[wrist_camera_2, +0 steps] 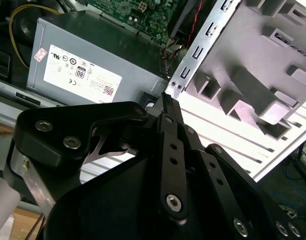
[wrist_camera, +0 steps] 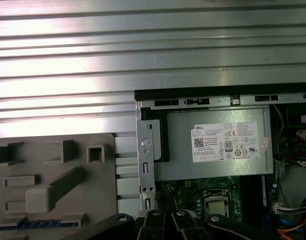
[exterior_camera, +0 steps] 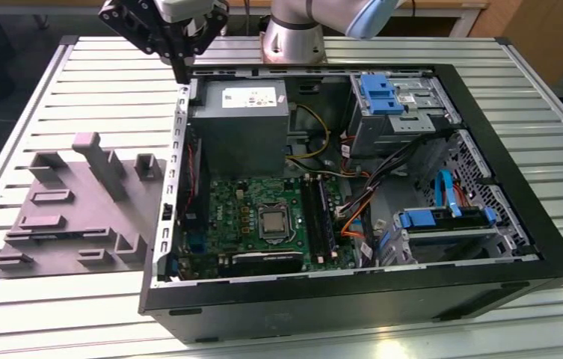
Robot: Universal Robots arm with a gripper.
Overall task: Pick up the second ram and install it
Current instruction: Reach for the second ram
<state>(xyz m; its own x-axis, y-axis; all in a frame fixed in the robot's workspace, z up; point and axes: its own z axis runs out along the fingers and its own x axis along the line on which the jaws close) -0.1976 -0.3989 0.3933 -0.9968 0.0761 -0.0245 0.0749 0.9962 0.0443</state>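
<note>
The second ram (wrist_camera: 40,223) looks to me like the dark bluish strip lying flat in a slot toward the near end of the grey tray (exterior_camera: 81,217), going by the first wrist view. It's so thin that I can't be fully sure. The tray sits on the slatted worktop (exterior_camera: 51,307), on the exterior view's left, just beside the open PC case (exterior_camera: 361,288). So the stick isn't picked up yet.

Inside the case, the motherboard (exterior_camera: 251,202) has the silver processor chip (exterior_camera: 273,221) roughly in the middle, with the long memory slots (exterior_camera: 318,217) just to its right in the exterior view. I can't tell if a slot is already filled. Further back is the grey power supply (exterior_camera: 236,112).

The hand (exterior_camera: 182,71) hangs at the far end, high over the case's far corner on the exterior view's left, well apart from the ram. Its fingers look pressed together with nothing between them.

My take on doing the pick well:
- The fingers want to be spread before the hand goes down, and turned to pinch the stick near its middle so it doesn't tip.
- Come straight down, because the tray's upright blocks stand near that slot and could catch the linkage.
- Use a gentle grip and lift straight up so the stick doesn't bind in its slot.
</note>
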